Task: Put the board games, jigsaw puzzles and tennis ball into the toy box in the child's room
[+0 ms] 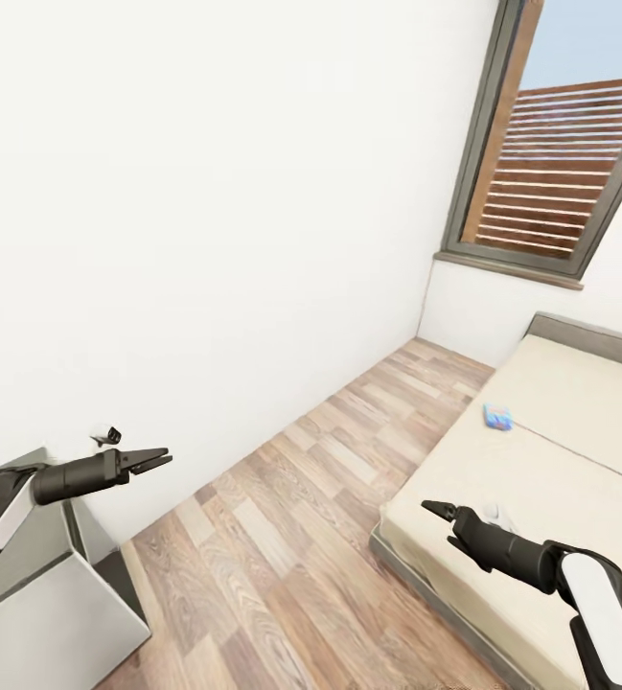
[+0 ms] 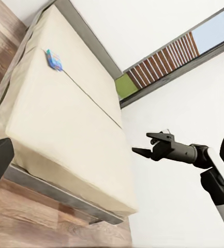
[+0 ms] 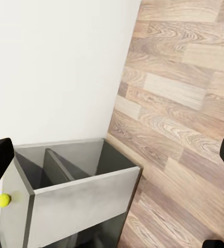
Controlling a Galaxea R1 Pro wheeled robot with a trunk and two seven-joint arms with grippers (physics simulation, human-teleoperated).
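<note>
Head view: the left gripper (image 1: pixel 157 459) at lower left and the right gripper (image 1: pixel 435 508) at lower right both hung empty with jaws slightly parted. The small blue board game (image 1: pixel 497 417) lay on the bed (image 1: pixel 560 460), which was cut off at the right edge. In the right wrist view, the tennis ball (image 3: pixel 3 200) sat at lower left on the table (image 3: pixel 80 199).

Ahead on your right, the bed (image 1: pixel 541 450) stands on the wood-plank floor (image 1: pixel 282 537), its beige mattress sitting in a grey frame. A small blue board game (image 1: pixel 497 417) lies flat on the mattress, well in from the near edge, just beside a seam line running across the top. At your left, a grey end of the table (image 1: pixel 37 585) stands on the floor against the white wall; you can see the tennis ball (image 3: pixel 3 200) resting at its edge.
</note>
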